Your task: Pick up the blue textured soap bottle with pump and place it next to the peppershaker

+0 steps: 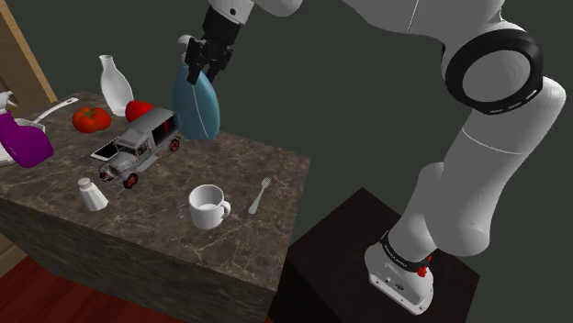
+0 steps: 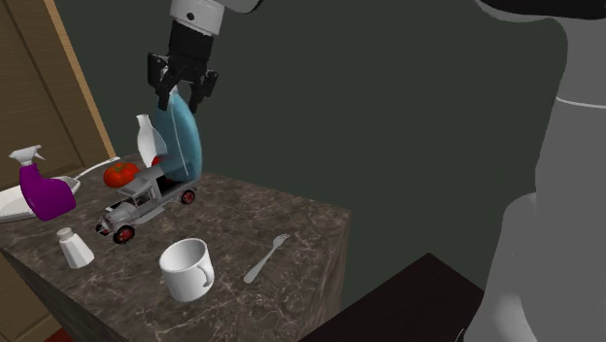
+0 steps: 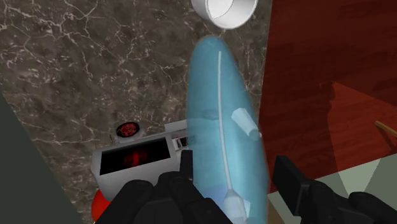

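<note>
In the shoulder view the toy truck (image 1: pixel 138 145) stands mid-desk (image 1: pixel 165 229), with the pepper shaker (image 1: pixel 91 194) before it near the front edge. The mug (image 1: pixel 208 206) sits right of the shaker, and the fork (image 1: pixel 260 194) lies right of the mug (apart from it). The tomato (image 1: pixel 91 118) is behind the truck to the left, with the vase (image 1: pixel 115 84) behind that and the spray bottle (image 1: pixel 26 138) far left. The soap bottle (image 1: pixel 196 108) hangs tilted in the air by the truck's rear, its top clasped in the claw (image 1: pixel 204 66).

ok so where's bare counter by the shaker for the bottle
Bare marble for the blue bottle lies between the shaker and the mug, and ahead of both toward the counter's near edge. Crowded behind the shaker: truck, tomato, vase, spray bottle.
</note>
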`<action>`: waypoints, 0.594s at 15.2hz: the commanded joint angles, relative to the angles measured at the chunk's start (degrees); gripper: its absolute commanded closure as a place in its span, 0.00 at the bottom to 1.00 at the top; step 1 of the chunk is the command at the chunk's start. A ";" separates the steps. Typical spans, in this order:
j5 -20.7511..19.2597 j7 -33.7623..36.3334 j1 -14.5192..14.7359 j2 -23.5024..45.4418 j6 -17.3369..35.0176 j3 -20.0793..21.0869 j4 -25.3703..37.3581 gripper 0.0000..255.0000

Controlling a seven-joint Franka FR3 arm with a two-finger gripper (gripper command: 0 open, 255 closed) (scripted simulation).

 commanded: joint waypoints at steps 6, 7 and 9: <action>-0.22 5.34 2.97 11.49 2.06 2.15 11.04 1.00; -0.32 6.14 3.36 13.40 2.06 2.39 13.15 1.00; -0.54 7.77 4.10 17.47 1.79 2.84 17.91 1.00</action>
